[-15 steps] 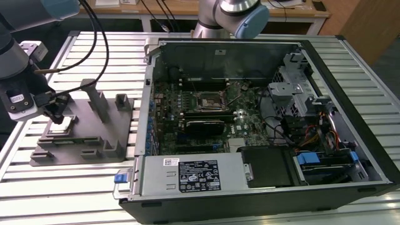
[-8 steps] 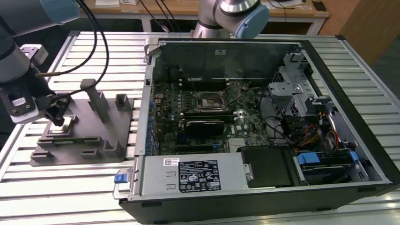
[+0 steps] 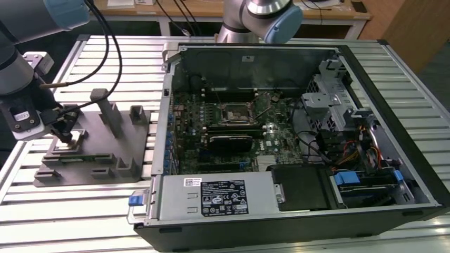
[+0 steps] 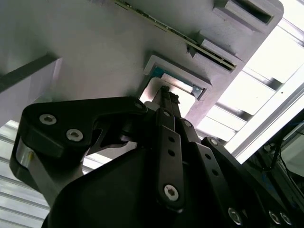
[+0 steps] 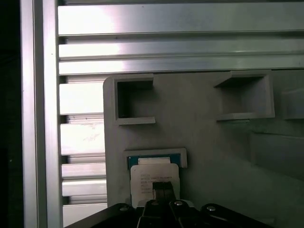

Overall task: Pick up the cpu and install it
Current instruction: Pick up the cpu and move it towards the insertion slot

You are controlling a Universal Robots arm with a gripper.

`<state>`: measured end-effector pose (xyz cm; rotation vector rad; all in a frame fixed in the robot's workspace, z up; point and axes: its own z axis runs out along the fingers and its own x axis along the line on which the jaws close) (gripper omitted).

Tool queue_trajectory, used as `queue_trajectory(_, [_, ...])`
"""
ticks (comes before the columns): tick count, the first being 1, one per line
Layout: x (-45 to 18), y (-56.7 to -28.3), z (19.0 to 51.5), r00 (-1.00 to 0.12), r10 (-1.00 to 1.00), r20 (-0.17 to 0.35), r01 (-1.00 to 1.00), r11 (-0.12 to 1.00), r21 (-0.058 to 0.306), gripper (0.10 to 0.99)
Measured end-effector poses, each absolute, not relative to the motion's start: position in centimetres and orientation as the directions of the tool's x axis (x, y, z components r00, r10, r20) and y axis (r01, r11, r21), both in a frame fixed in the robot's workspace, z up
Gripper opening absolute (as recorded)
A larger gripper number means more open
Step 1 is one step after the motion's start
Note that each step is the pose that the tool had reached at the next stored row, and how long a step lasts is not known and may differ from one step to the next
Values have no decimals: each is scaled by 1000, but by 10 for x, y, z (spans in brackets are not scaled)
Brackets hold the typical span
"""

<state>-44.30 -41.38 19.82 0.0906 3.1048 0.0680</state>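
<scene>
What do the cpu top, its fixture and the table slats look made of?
cpu: pale metal lid, satin, faint printed marks.
fixture: uniform matte grey with no glare, probably plastic.
table slats: likely bare aluminium, judging by the bright streaked glare.

Grey arm, pale blue joint caps, black cables; black claw, silver screws.

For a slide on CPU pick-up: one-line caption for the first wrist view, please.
End effector directly over the cpu, which sits in a pocket of the grey fixture.
</scene>
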Motion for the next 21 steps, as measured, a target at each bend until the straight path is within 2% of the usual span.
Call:
queue_trajectory(8, [-443, -414, 198, -998, 59, -33, 57, 997, 45, 114])
queue_trajectory(10, [-443, -414, 198, -998, 59, -33, 57, 997, 45, 231])
queue_trajectory(11, [-443, -414, 198, -998, 59, -33, 57, 997, 45, 231])
queue_trajectory(13, [-443, -414, 198, -998, 59, -33, 57, 997, 45, 349])
queue_trajectory(14, [-443, -414, 198, -998, 59, -33, 57, 997, 45, 349])
queue_trajectory(16, [-443, -414, 198, -998, 59, -33, 57, 997, 45, 467])
queue_trajectory(17, [-443, -414, 198, -998, 59, -33, 57, 997, 45, 467])
queue_trajectory(18, [-443, -414, 198, -998, 59, -33, 57, 997, 45, 525])
queue_trajectory(19, [-443, -414, 198, -998, 59, -33, 57, 997, 45, 525])
queue_trajectory(20, [-443, -414, 198, -998, 59, -33, 57, 997, 45, 588])
queue_trajectory(21, [-443, -414, 198, -998, 59, -33, 57, 997, 45, 588])
